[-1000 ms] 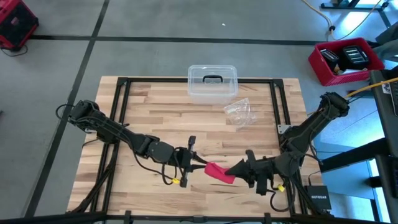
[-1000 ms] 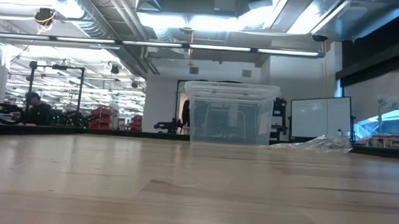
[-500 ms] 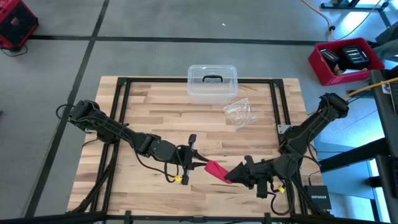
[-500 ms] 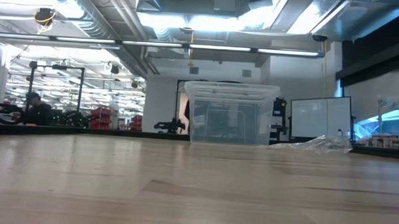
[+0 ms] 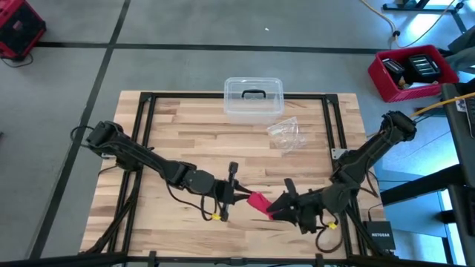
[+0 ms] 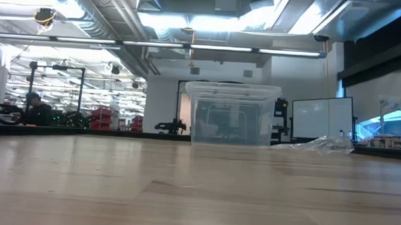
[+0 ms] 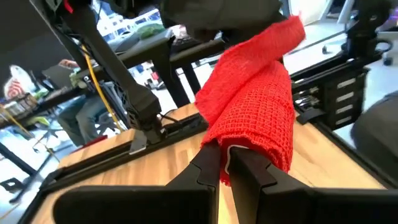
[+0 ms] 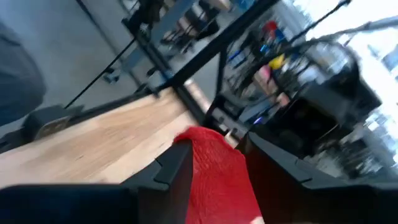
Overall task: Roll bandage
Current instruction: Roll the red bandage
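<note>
While the two arms meet low in the centre of the high view, item one is the red bandage [image 5: 259, 203], held between them well above the table [image 5: 185, 133].

- Bandage: a short, thick bundle of red mesh fabric, partly wound, with one looser flap rising at its far end in the left wrist view [image 7: 255, 106].
- Left pincer [image 5: 239, 196]: pressed together, pinching the near edge of the bandage.
- Right pincer [image 5: 276, 208]: fingers spread, standing either side of the bandage's other end; whether they touch it cannot be told.
- Progress, by judgement: rolling well begun, most of the strip gathered; the flap remains to be wound in and the roll tightened.
- Also present: clear lidded box [image 5: 253, 97] at upper centre; crinkled clear wrapper [image 5: 286, 134] just below and right of it.
- Hidden: the bandage's underside and tail; the low view shows neither arm nor bandage.
</note>
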You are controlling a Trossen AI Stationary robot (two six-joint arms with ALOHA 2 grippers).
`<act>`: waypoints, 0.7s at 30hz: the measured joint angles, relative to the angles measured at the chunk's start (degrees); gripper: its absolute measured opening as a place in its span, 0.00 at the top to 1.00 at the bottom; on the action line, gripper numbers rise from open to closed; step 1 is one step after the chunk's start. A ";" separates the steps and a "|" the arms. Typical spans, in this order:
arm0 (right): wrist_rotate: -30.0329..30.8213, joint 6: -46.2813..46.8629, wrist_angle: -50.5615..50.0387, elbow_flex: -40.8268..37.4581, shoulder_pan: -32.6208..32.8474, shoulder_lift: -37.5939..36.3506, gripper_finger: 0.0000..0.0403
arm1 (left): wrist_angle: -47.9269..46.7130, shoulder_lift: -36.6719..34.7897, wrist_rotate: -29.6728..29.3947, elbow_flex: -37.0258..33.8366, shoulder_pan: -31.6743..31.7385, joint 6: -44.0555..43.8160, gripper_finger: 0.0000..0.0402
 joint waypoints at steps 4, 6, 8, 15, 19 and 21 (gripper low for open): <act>-0.57 6.28 -4.27 0.00 -1.09 1.11 0.63 | 2.15 1.69 -0.31 0.00 0.11 2.16 0.97; -1.88 7.45 -4.56 0.00 -1.11 2.29 0.63 | 2.34 2.18 -0.50 -0.01 0.18 2.38 0.97; -2.60 7.57 -4.43 0.00 -1.11 3.67 0.63 | 2.28 2.89 -0.35 -0.02 0.26 2.50 0.97; -3.05 10.92 -5.84 -0.02 -1.07 8.58 0.63 | 2.45 6.29 -0.58 -0.02 0.26 3.31 0.97; -3.00 14.17 -7.51 -0.02 -1.03 10.44 0.63 | 2.85 7.76 -1.35 -0.02 0.29 2.19 0.97; -3.19 17.42 -9.08 -0.02 -1.11 11.28 0.63 | 2.65 8.27 -1.59 -0.02 0.31 0.47 0.97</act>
